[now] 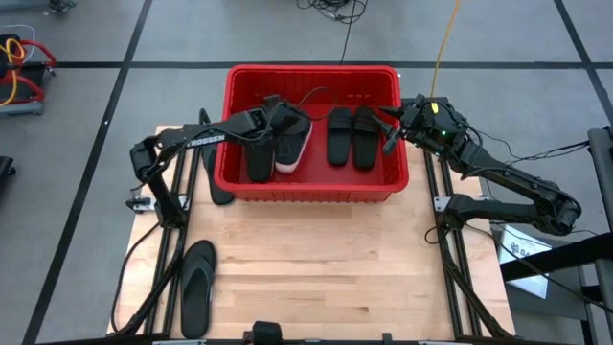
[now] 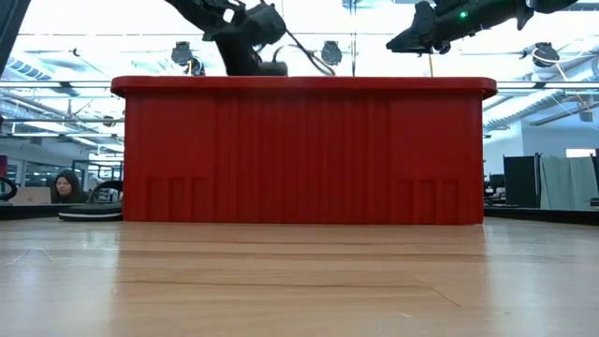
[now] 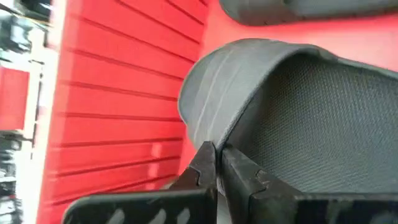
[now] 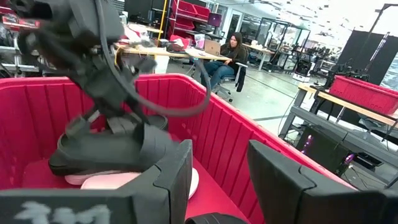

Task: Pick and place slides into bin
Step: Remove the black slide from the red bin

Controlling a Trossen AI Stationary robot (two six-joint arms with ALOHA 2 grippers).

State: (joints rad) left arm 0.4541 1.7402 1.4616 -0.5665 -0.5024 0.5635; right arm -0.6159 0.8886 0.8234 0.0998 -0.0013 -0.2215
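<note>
The red bin (image 1: 316,190) stands at the table's far middle. In it lie two black slides side by side (image 1: 351,137) and a black shoe with a pale sole. My left gripper (image 1: 278,120) reaches into the bin's left half and is shut on a black wide-strap slide (image 1: 260,156), which sits over the pale-soled shoe in the right wrist view (image 4: 127,180). My right gripper (image 1: 391,129) hangs open and empty above the bin's right end. A black flip-flop (image 1: 196,285) lies on the table at the near left. Another black sandal (image 1: 219,184) lies beside the bin's left wall. My left gripper pinches the edge of the black slide's wide strap (image 3: 214,127) between its two fingers (image 3: 242,171). The slide sits roughly level inside the bin, just over the pale-soled shoe (image 4: 127,180). Whether it rests on that shoe or hangs clear cannot be told.
The bin's rolled rim (image 2: 304,86) stands high above the tabletop. Bare wood lies in front of the bin (image 1: 326,259). A person sits at a desk in the room beyond (image 4: 233,46).
</note>
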